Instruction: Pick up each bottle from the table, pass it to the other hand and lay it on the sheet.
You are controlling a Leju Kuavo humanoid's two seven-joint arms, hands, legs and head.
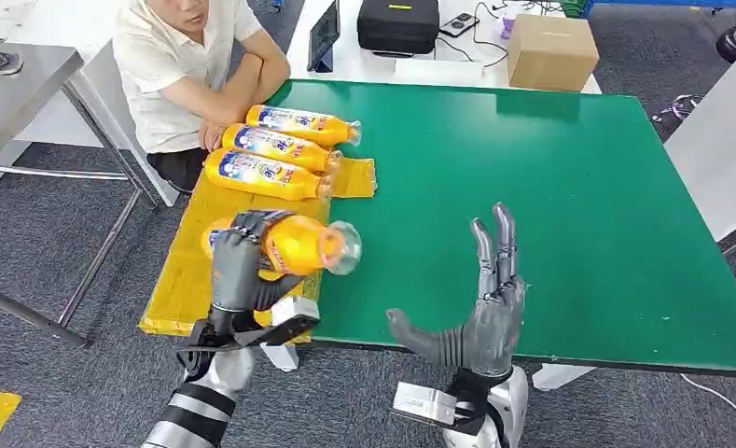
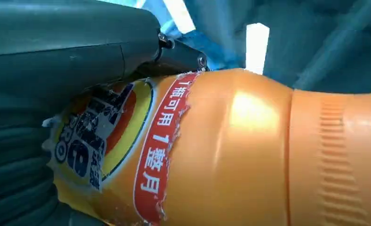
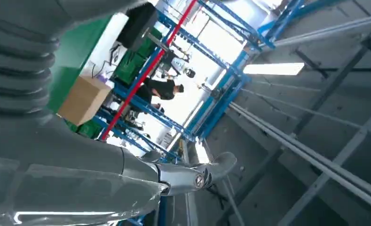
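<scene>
My left hand (image 1: 238,271) grips an orange bottle (image 1: 294,243) with a blue and white label, held on its side above the yellow sheet (image 1: 182,280), its clear cap end pointing toward the right hand. Up close, the same bottle (image 2: 249,150) shows a torn label under my thumb (image 2: 70,52). My right hand (image 1: 480,313) stands open over the table's near edge, fingers upright and thumb stretched toward the bottle, holding nothing. Three more orange bottles (image 1: 275,147) lie side by side at the sheet's far end.
A seated person (image 1: 191,65) leans on the far left corner of the green table (image 1: 550,205), hands close to the laid bottles. A cardboard box (image 1: 550,51), a black case (image 1: 397,23) and a tablet (image 1: 323,35) sit on the white table behind.
</scene>
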